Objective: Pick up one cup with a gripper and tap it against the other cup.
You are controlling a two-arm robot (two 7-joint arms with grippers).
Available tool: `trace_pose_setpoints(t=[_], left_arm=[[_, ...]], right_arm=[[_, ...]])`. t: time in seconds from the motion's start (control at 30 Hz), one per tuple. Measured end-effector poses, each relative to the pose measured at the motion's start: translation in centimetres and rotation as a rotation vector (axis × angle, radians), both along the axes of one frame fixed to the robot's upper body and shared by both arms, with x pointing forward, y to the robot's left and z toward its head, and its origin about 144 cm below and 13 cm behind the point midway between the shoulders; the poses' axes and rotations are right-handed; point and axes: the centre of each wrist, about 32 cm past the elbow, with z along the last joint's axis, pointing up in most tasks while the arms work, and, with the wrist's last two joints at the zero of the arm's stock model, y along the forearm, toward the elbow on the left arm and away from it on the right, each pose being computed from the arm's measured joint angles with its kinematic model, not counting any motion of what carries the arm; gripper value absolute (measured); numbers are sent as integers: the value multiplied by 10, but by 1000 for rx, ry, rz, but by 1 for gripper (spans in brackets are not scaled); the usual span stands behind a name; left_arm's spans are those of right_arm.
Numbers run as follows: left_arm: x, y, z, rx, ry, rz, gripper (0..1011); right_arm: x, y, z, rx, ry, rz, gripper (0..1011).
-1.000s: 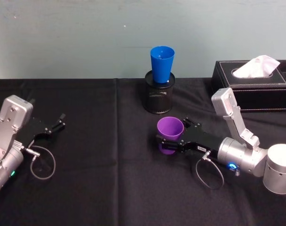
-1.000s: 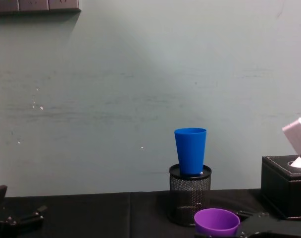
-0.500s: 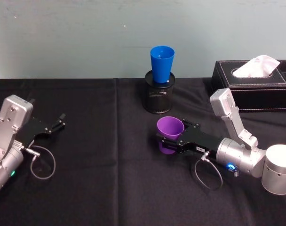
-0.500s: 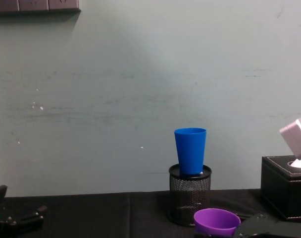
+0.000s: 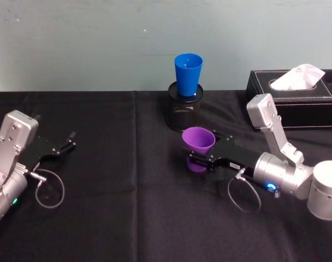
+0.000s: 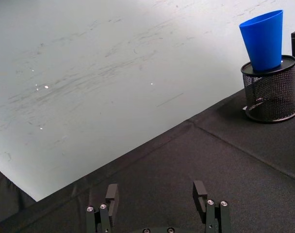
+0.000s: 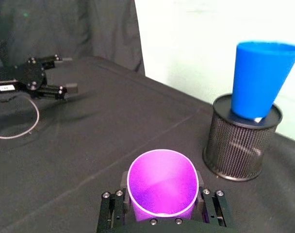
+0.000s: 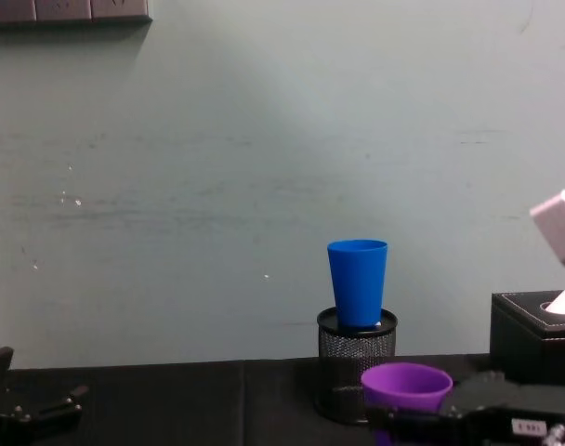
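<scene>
On the right-centre part of the black-covered bench [image 5: 128, 218], in the head view, the right end effector [image 5: 197, 161] holds the purple cup [image 5: 198, 141] around its middle, mouth up. The cup is approx. in front of the mesh pen holder [image 5: 183, 113] but apart from it. The blue cup [image 5: 188, 72] stands upright on top of that holder, and a tissue box [image 5: 289, 103] is at the back right. The left end effector [image 5: 70, 140] is parked low at the far left, well apart from both cups. Left wrist view: its fingers are spread wide w/ nothing between them, and the blue cup is far off. Right wrist view: the fingers press on both sides of the purple cup; the blue cup is ahead, not touching. Chest view: the purple rim is lower than the holder's top and a little to the right.
</scene>
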Motion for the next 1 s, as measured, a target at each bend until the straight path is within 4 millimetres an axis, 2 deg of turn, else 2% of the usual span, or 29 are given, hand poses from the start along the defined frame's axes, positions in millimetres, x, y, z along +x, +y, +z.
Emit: trace_pose_setpoints(t=[0.53,1.0], left_arm=[[0,0,0,0,0,0,1000],[0,0,0,0,0,0,1000]], right_arm=[[0,-5,51,34,-56,-5,724],[2,-3,62,49,-55,-7,724]])
